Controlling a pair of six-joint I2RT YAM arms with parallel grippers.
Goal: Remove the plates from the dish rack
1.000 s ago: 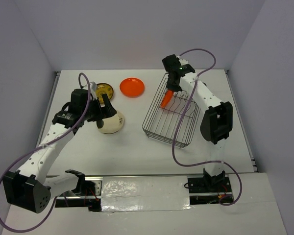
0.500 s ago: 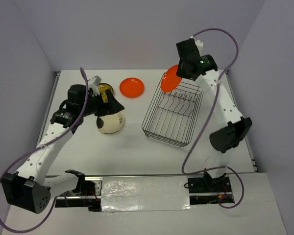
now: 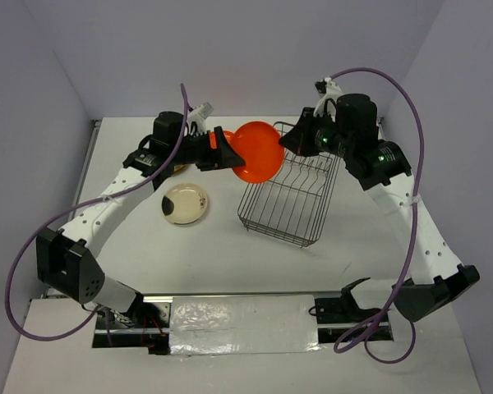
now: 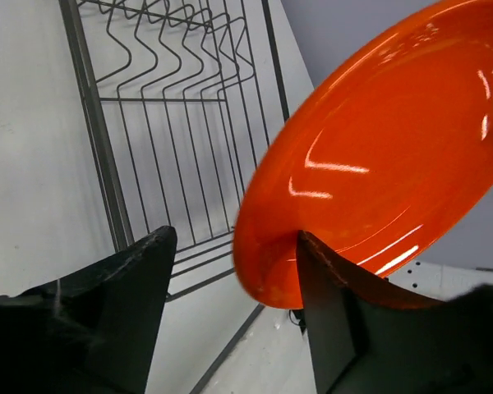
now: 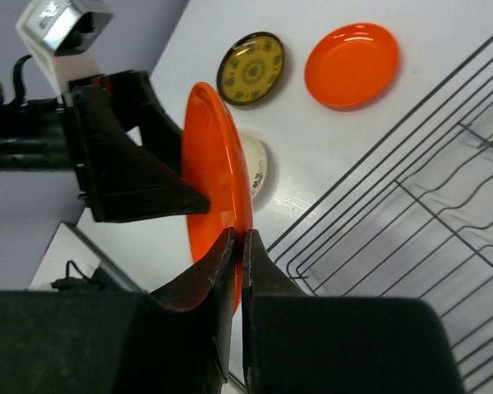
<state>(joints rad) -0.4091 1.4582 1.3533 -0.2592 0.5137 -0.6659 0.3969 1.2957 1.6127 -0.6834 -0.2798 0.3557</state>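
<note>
My right gripper [image 3: 294, 141] [image 5: 240, 246] is shut on the rim of a bright orange plate [image 3: 257, 152] [image 5: 218, 164] and holds it on edge in the air, left of the dish rack [image 3: 292, 193] [image 5: 419, 189]. My left gripper [image 3: 226, 153] [image 4: 234, 287] is open, and its jaws straddle the plate's [image 4: 378, 156] opposite rim. No plates show in the rack [image 4: 164, 107]. On the table lie a second orange plate [image 5: 351, 53], a yellow-brown ringed plate [image 5: 251, 68] and a cream plate with a dark blotch [image 3: 185, 203] [image 5: 259, 164].
The rack stands askew, right of the table's middle. White walls close the table's back and sides. The left arm [image 3: 107, 201] stretches over the left half, covering the yellow-brown plate in the top view.
My right gripper lifted the orange plate out of the rack and carried it left. My left arm swung from over the cream plate toward the middle, and its open jaws now straddle the plate's rim.
</note>
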